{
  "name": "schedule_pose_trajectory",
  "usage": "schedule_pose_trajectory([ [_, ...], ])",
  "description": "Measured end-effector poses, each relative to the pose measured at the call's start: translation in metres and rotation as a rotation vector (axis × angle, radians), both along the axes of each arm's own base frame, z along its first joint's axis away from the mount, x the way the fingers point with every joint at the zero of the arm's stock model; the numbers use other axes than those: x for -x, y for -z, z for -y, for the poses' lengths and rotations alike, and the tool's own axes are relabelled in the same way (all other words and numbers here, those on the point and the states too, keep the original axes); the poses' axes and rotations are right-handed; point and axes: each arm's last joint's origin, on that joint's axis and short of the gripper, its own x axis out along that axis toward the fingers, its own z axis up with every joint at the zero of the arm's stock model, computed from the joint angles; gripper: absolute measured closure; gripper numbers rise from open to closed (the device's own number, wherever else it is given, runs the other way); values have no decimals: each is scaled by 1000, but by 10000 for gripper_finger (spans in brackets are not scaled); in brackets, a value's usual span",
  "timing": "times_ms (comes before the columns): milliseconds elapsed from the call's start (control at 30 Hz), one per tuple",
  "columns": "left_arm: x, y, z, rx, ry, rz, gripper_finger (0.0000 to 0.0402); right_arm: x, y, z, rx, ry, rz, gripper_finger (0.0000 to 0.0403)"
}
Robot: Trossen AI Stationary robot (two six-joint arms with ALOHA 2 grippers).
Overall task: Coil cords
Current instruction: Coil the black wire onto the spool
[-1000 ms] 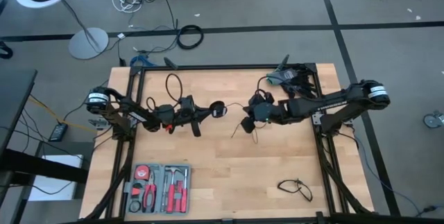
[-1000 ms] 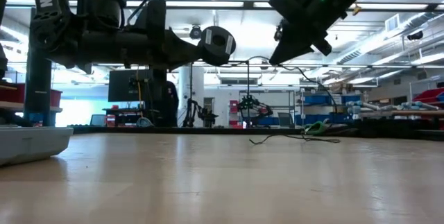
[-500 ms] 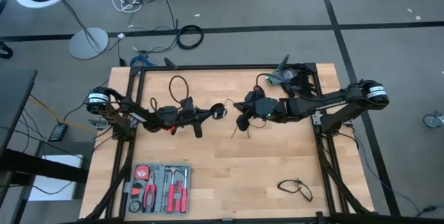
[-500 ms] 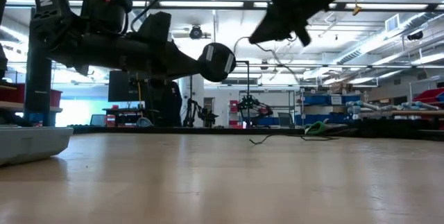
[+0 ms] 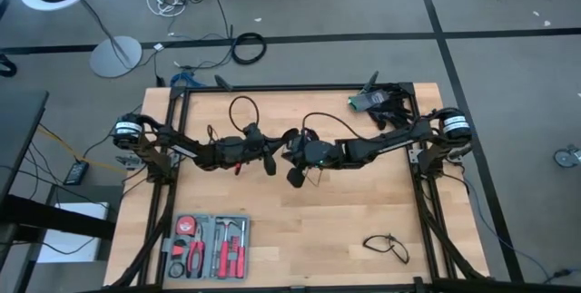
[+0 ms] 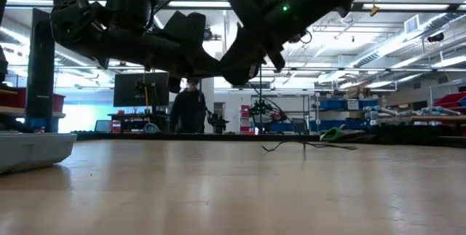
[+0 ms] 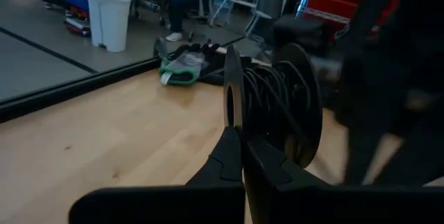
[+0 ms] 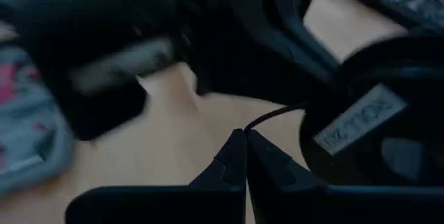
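The long black cord is partly wound on a small round black spool (image 7: 281,106), which is lifted over the table's middle (image 5: 291,140). My left gripper (image 5: 279,151) is shut on the spool. My right gripper (image 5: 296,161) reaches in from the right, right next to the spool, and is shut on the cord's free run (image 8: 272,116). That run hangs below the right gripper. Its tail hangs in the air. A short black cord (image 5: 388,246) lies in a loose loop at the front right. My left gripper pinches the edge of the spool's thin near flange (image 7: 232,89) between its two fingers. The fingers reach level from the table's left. The spool stands on edge, clear of the table. My right gripper pinches the thin cord (image 8: 258,123) at its fingertips, close beside the spool's labelled face (image 8: 357,128), clear of the table.
A tool tray (image 5: 207,246) with red-handled tools sits at the front left. Green and grey gloves (image 5: 368,101) lie at the far right corner. A black frame (image 5: 300,87) runs around the table. The two arms are close together over the middle.
My right gripper has gone toward the table's left with the cord, from the right of centre to right beside the spool in my left gripper. The left gripper has moved slightly right. The cord now hangs below the right gripper.
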Motion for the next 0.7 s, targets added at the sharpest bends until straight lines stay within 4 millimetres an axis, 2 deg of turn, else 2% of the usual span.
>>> schedule_pose_trajectory([
  [200,-1,-4,2,12,57,48,402,9,11,1,12,21,-177,394],
  [333,0,-11,1,5,56,124,402,14,16,-1,-18,26,-238,371],
  [500,10,-5,2,18,51,147,402,27,21,-11,-33,21,-368,337],
  [700,35,4,2,46,6,223,402,61,2,-34,35,107,-435,326],
])
